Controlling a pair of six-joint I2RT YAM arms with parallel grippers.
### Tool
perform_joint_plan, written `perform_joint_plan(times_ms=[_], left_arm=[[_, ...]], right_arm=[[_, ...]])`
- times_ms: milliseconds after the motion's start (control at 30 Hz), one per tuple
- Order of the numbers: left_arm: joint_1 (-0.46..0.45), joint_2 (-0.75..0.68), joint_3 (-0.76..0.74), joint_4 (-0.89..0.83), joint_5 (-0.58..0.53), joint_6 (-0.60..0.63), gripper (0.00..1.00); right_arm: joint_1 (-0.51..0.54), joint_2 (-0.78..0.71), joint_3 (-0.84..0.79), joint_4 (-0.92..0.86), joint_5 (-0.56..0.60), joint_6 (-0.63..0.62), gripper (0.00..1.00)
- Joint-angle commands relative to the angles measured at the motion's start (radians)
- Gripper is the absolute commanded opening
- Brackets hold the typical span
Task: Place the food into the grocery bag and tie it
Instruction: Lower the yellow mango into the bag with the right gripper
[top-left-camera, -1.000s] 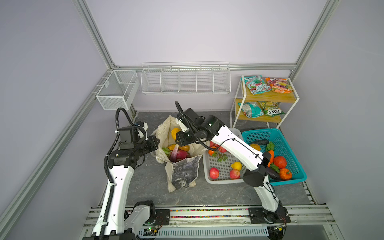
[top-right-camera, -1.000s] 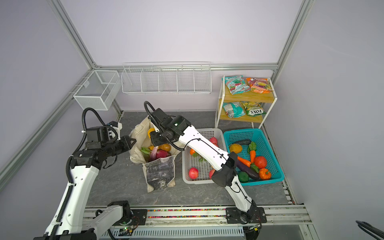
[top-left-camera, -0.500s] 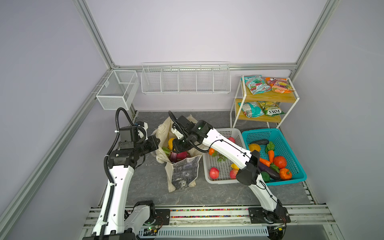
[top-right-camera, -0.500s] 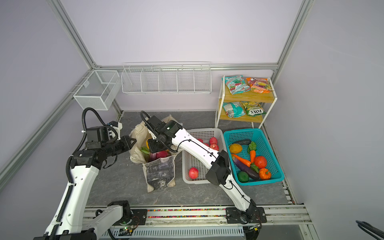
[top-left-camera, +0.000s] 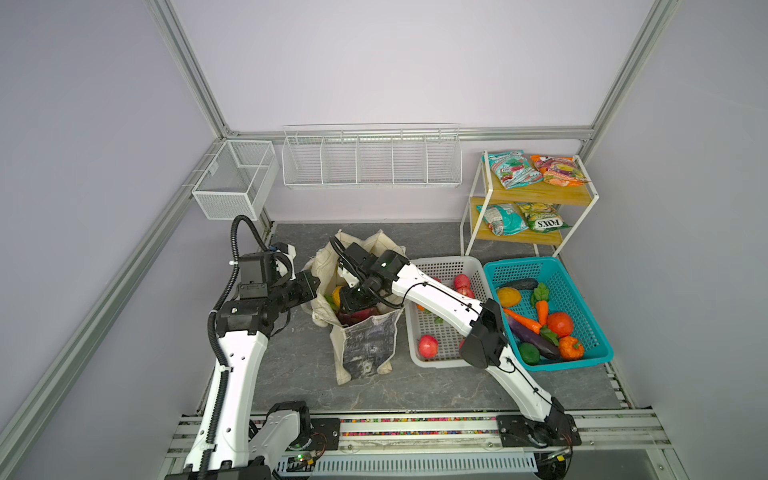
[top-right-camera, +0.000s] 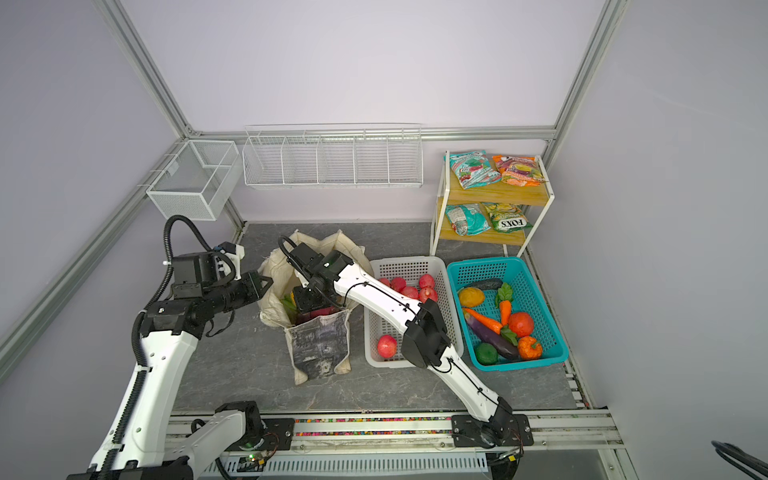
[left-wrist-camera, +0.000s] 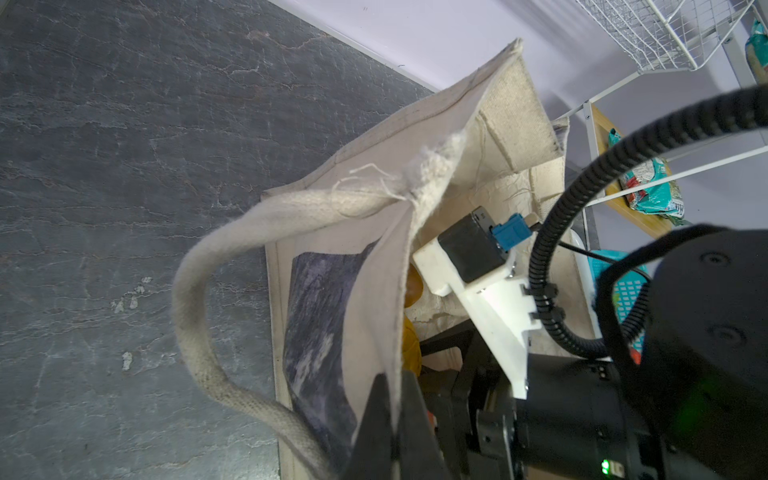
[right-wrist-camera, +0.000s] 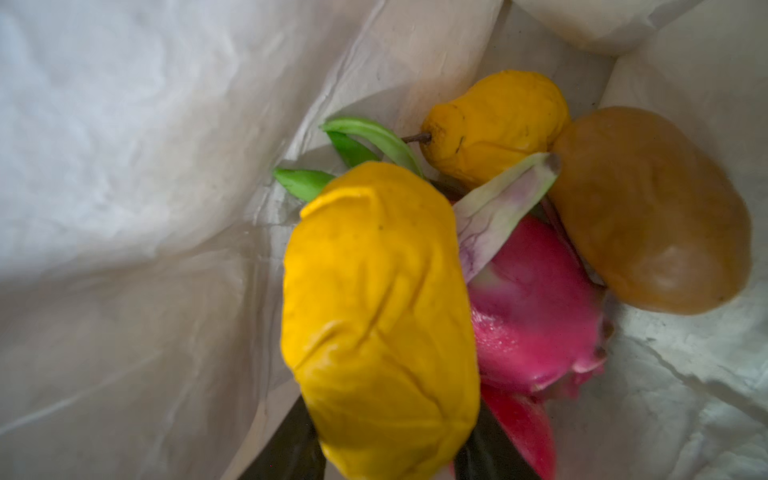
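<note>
I have the grocery bag (top-left-camera: 365, 345) standing on the dark desk (top-left-camera: 299, 374), between my two arms and just beside the white perforated basket (top-left-camera: 436, 260). Its mouth is open and its printed grey-black side faces the front rail. One cream handle (left-wrist-camera: 187, 299) loops out over the desk in the left wrist view.

Inside the bag the right wrist camera shows me several pieces of food packed together at the bottom. A pink dragon fruit (right-wrist-camera: 536, 307) lies in the middle. An orange-brown piece (right-wrist-camera: 652, 208) touches it on one side. A stemmed yellow fruit (right-wrist-camera: 498, 124) with green leaves (right-wrist-camera: 365, 137) sits next to it. A wrinkled yellow toy fruit (right-wrist-camera: 378, 316) sits over the dragon fruit, nearest the lens.

My right gripper (top-left-camera: 353, 300) reaches down into the bag's mouth. Its black fingers (right-wrist-camera: 286, 449) stand on either side of the wrinkled yellow toy fruit and pinch it between them.

My left gripper (top-left-camera: 309, 286) is at the bag's rim on the side away from the baskets. In the left wrist view its jaws are pressed together on the canvas edge, holding that side of the mouth up.

The white perforated basket holds red toy fruits (top-left-camera: 428, 345). Touching its far side is a teal basket (top-left-camera: 521, 262) of toy vegetables. Behind both, a small wooden shelf (top-left-camera: 536, 193) carries snack packets (top-left-camera: 513, 168) on two levels.
</note>
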Motion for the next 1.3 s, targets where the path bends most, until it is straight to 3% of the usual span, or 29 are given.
perform_joint_plan(times_ms=[0,267,1267], left_arm=[[-0.005,-0.004,0.037,0.01,0.017,0.006,0.0],[-0.005,-0.002,0.034,0.013,0.018,0.006,0.0],[-0.005,-0.002,0.033,0.016,0.022,0.005,0.0]], right_arm=[[-0.005,0.038,-0.01,-0.065,0.078,0.007,0.46],[-0.007,0.037,-0.018,-0.096,0.145,-0.011,0.53],[-0.03,0.016,-0.024,-0.105,0.189,-0.057,0.83]])
